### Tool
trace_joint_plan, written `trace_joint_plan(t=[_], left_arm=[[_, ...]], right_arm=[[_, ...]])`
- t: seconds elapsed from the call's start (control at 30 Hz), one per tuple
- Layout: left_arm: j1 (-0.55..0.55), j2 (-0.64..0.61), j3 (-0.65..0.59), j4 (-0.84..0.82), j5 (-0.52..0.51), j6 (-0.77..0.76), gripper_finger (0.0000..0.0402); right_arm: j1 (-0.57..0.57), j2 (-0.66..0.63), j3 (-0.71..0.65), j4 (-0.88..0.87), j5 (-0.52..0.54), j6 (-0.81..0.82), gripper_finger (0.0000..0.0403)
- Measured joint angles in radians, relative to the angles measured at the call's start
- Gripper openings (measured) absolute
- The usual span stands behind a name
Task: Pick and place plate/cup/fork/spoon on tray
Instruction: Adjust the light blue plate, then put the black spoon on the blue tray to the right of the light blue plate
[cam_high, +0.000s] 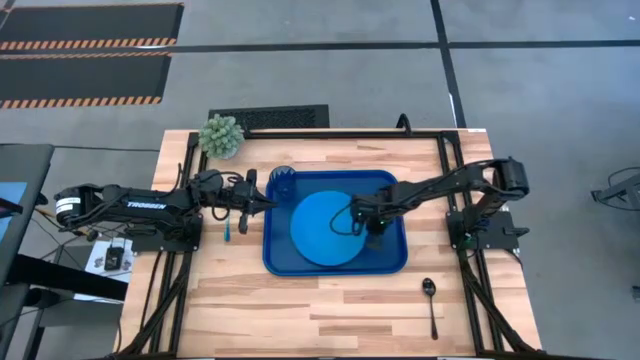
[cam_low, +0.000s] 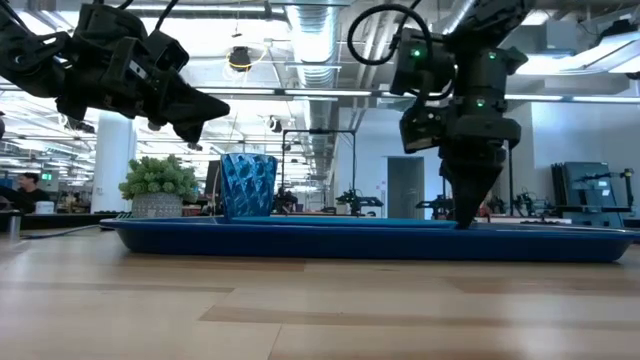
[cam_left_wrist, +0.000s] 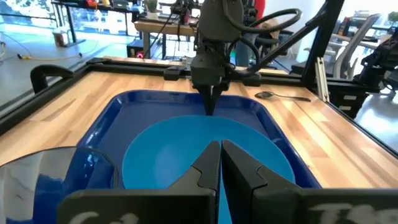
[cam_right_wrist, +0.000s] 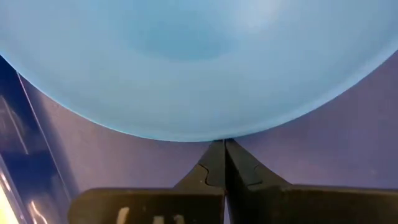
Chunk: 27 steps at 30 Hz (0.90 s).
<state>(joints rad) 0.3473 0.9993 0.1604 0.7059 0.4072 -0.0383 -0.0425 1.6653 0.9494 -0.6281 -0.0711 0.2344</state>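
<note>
Wooden table (cam_high: 330, 300): right gripper (cam_high: 372, 222) pinches plate (cam_high: 325, 230) rim onto tray (cam_high: 385, 262); left gripper (cam_high: 262, 201) shut, empty, just beside cup (cam_high: 281, 180).

We see a grey concrete floor (cam_high: 330, 60) crossed by dark seams, with black mats edged in orange-and-black hazard stripes (cam_high: 85, 50) at one corner. The pale wooden butcher-block table (cam_high: 300, 310) sits in a black metal frame (cam_high: 455, 150). Beyond it opens a bright workshop: exposed silver ceiling ducts (cam_low: 310, 30), white walls (cam_low: 580, 130), and cluttered workbenches (cam_left_wrist: 155, 28).
</note>
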Motion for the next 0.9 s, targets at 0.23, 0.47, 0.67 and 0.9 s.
trace_joint_plan(t=[0.23,0.47,0.67,0.9], left_arm=[[0.000,0.000,0.000,-0.005,-0.002,-0.008,0.0000],[0.000,0.000,0.000,-0.005,-0.003,-0.011,0.0000],[0.000,0.000,0.000,-0.004,-0.004,-0.011,0.0000],[0.000,0.000,0.000,-0.004,-0.003,-0.011,0.0000]], right_arm=[[0.000,0.009,0.009,0.015,0.014,0.000,0.0010],[0.000,0.000,0.009,-0.006,0.018,-0.015,0.0013],[0.020,-0.113,0.009,-0.089,0.058,0.053,0.0005],[0.198,-0.287,-0.063,-0.107,0.076,0.357,0.0004]])
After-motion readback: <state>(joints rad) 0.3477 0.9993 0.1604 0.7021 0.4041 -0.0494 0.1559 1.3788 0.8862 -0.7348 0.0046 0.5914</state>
